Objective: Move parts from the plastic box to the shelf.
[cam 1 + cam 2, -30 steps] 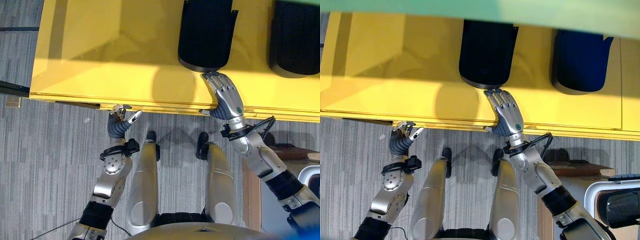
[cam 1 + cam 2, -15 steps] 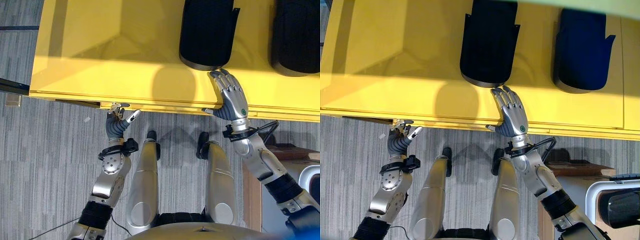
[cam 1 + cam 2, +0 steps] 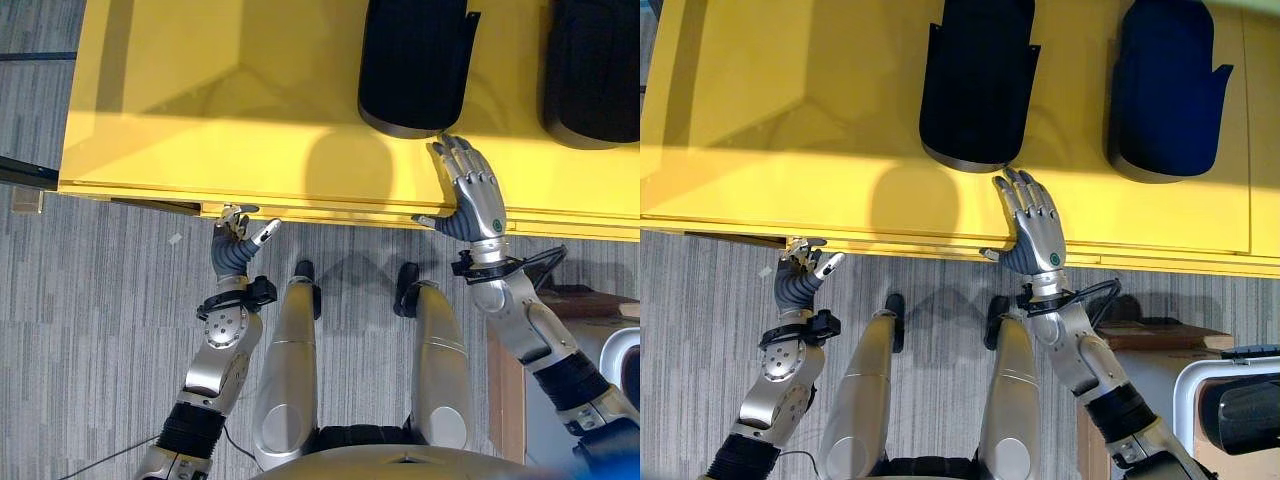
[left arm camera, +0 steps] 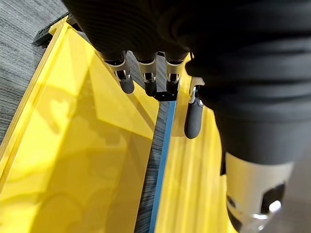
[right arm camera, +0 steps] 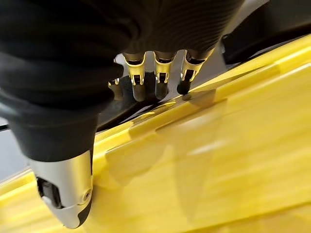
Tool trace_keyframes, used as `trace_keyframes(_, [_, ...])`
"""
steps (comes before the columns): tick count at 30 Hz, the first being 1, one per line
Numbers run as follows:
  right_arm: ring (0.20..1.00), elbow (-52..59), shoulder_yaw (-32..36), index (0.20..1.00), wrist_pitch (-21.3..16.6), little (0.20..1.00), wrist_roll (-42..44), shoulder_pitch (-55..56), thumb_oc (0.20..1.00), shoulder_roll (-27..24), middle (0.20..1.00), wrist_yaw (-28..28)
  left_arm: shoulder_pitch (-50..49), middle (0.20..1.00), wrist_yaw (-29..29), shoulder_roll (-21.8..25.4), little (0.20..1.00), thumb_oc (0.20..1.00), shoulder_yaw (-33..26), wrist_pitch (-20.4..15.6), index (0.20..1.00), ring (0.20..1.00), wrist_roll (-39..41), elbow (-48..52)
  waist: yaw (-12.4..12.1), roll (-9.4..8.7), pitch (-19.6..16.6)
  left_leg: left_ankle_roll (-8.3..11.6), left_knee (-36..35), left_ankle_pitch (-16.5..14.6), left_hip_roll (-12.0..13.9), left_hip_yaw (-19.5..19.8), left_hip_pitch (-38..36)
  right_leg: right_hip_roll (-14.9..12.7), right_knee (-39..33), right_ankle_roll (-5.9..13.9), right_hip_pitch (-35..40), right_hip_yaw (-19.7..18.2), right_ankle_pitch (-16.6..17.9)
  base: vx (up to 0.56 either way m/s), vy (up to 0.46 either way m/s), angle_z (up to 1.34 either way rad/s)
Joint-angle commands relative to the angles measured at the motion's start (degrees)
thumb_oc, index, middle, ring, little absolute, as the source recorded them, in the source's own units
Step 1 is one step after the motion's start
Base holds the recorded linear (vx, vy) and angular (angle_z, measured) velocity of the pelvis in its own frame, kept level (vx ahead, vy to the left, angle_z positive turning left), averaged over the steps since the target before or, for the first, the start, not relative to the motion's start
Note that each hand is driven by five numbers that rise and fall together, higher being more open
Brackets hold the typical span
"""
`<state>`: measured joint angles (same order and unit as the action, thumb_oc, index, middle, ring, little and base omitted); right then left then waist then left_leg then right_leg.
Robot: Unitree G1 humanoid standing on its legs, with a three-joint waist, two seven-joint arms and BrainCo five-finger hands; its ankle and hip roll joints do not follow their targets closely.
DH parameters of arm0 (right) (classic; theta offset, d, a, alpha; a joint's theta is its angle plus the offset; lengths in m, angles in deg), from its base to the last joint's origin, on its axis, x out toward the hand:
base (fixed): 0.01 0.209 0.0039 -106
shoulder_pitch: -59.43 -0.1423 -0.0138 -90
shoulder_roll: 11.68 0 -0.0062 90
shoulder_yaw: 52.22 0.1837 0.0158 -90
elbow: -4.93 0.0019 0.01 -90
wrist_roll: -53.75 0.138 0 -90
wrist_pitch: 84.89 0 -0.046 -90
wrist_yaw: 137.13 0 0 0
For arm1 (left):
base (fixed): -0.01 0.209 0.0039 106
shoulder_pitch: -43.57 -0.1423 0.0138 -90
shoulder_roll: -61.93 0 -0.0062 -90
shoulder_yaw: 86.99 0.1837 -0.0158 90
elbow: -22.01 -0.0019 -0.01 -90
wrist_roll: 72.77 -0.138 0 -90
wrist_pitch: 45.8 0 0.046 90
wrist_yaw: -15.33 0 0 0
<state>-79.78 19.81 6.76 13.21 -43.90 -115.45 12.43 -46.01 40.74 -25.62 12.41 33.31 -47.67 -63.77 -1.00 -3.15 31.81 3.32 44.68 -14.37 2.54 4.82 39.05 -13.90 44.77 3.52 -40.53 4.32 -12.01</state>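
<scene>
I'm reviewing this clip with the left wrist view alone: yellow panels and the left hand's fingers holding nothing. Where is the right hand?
Observer: The right hand is flat over the yellow surface, fingers straight.
Operator: Any parts near it?
Observer: It reaches to the near edge of a dark part lying on the yellow; I cannot tell whether they touch.
Operator: Just that one part?
Observer: No, a second dark part lies on the same surface, further to the robot's right.
</scene>
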Motion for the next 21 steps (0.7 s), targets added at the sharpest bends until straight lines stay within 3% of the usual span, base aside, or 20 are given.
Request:
trace_keyframes(1, [1.0,4.1,6.0,1.0,-0.8,1.0,2.0,-1.2,1.0,-1.6,1.0,-2.9,-1.1,1.0,0.5,0.8,1.0,1.0,-1.1,-3.0,1.0,1.0,-3.3,5.2,0.4,0.28,-2.0,-1.39,-2.5,2.0,-0.3,2.3,0.7,-1.1,0.9,0.06,4.3,0.1,-3.7,0.0,0.0,0.0])
trace_keyframes(5, [1.0,7.5,8.5,1.0,-3.4,1.0,5.0,4.5,1.0,-2.6,1.0,-1.2,-1.7,1.0,0.1,1.0,1.0,1.0,-2.0,-2.6,1.0,1.0,-3.8,5.2,1.1,-0.23,-2.8,-1.01,-3.2,0.8,0.1,2.4,-1.3,-1.0,0.4,0.53,6.2,0.0,-4.8,0.03,-0.004,-0.03])
trace_keyframes(6, [1.0,8.2,8.8,1.0,-3.8,1.0,5.5,5.8,1.0,-3.0,1.0,-0.5,-2.0,1.0,-0.1,1.0,1.0,1.0,-2.1,-2.6,1.0,1.0,-3.7,5.2,1.2,-0.3,-2.8,-1.13,-3.8,2.3,0.2,2.2,-1.3,-1.1,-0.3,0.24,6.1,0.3,-3.4,-0.07,0.0,-0.09])
trace_keyframes(15, [1.0,10.4,11.0,1.0,-6.9,1.0,12.2,14.5,1.0,-4.7,1.0,5.1,-4.3,1.0,-1.5,1.3,1.0,1.0,-3.8,-2.5,1.0,1.0,-2.3,4.5,2.4,-0.49,-5.1,-0.45,-9.1,3.7,1.3,1.7,-7.7,0.2,-6.5,0.68,12.5,1.2,-1.4,0.01,-0.008,-0.08])
trace_keyframes(21, [1.0,11.4,11.5,1.0,-9.3,1.0,20.7,16.9,1.0,-3.4,1.0,9.2,-5.5,1.0,-3.1,1.2,1.0,1.0,-4.6,-2.1,1.0,1.0,-0.9,3.6,3.0,-0.3,-7.5,0.05,-16.1,6.3,2.0,1.2,-13.7,1.6,-14.2,0.87,18.4,2.3,1.0,0.03,-0.018,-0.01])
